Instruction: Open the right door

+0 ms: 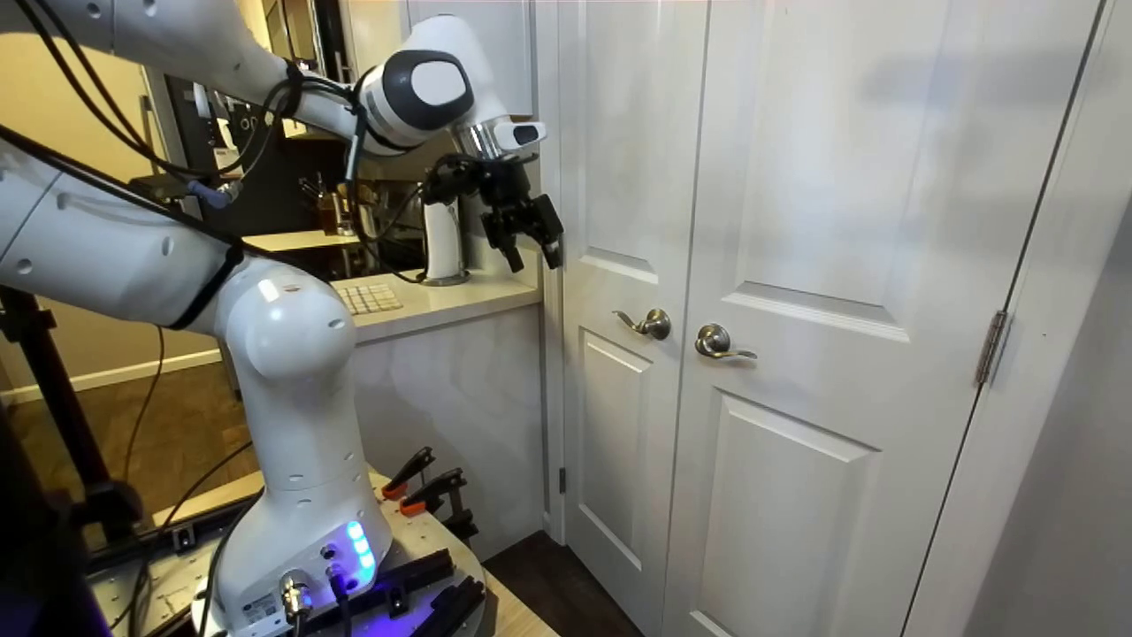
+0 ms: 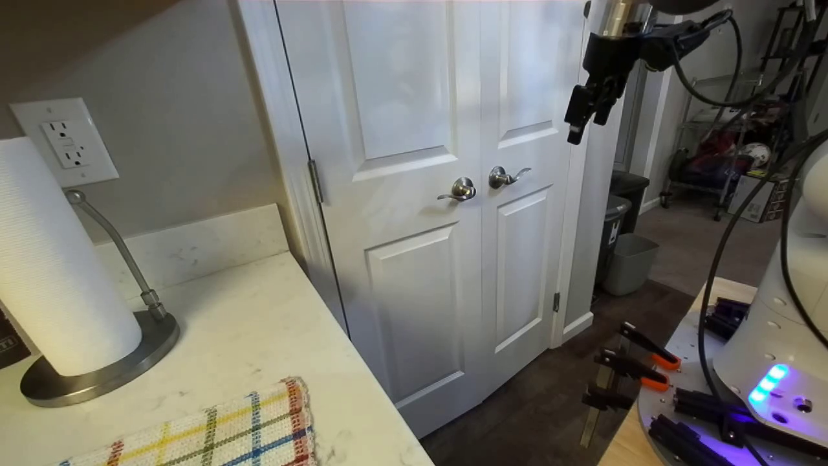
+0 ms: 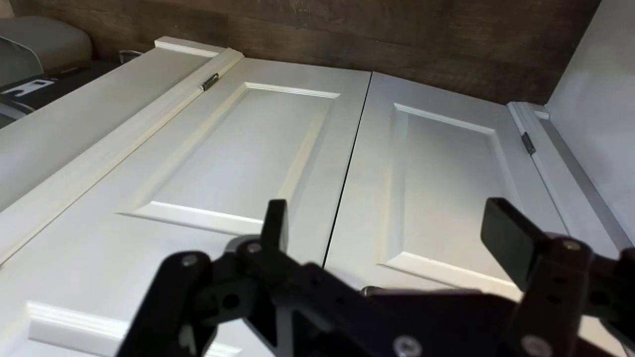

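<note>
One left door (image 1: 623,292) and, directly to its right, one right door (image 1: 849,372) are standing closed, each bearing one silvery lever handle (image 1: 714,341). The right door is showing white moulded panels (image 1: 822,159), its handle sitting toward the left door. One arm (image 1: 287,323) is pointing its gripper (image 3: 387,223) down, clear of the left door, fingers (image 3: 508,240) standing well apart.

In an exterior view the white arm (image 1: 283,310) stands at lower left, its forearm (image 1: 217,51) crossing the upper left to a bent wrist (image 1: 426,87) near top centre, black gripper (image 1: 533,257) pointing down, its fingers (image 3: 510,243) spread apart across the wrist view's lower half.
</note>
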Motion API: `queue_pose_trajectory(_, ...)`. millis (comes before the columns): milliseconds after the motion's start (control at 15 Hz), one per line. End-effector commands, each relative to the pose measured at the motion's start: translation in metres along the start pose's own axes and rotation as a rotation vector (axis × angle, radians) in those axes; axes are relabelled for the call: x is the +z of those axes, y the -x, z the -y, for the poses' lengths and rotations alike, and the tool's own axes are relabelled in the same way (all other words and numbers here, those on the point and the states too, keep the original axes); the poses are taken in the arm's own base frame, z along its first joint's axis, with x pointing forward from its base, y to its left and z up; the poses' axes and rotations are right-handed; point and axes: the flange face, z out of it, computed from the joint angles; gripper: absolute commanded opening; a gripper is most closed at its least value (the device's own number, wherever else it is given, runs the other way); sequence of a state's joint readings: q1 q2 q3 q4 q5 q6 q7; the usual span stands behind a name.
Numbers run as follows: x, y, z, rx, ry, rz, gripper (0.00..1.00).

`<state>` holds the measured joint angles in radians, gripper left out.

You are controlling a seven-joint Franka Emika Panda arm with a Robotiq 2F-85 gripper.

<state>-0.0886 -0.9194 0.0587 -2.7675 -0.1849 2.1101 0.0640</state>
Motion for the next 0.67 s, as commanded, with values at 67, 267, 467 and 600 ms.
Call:
queue_pose_trajectory(67,0.01,-0.025,-0.004,-0.02,-0.013,-0.038,1.0)
queue_pose_trajectory(267,0.015,-0.036,-0.006,-0.018,-0.026,-0.071,1.0)
queue_pose_trajectory(467,0.02,-0.042,-0.015,-0.014,-0.038,-0.093,1.0)
queue_pose_trajectory(600,0.023,-0.044,-0.021,-0.015,-0.045,-0.104,1.0)
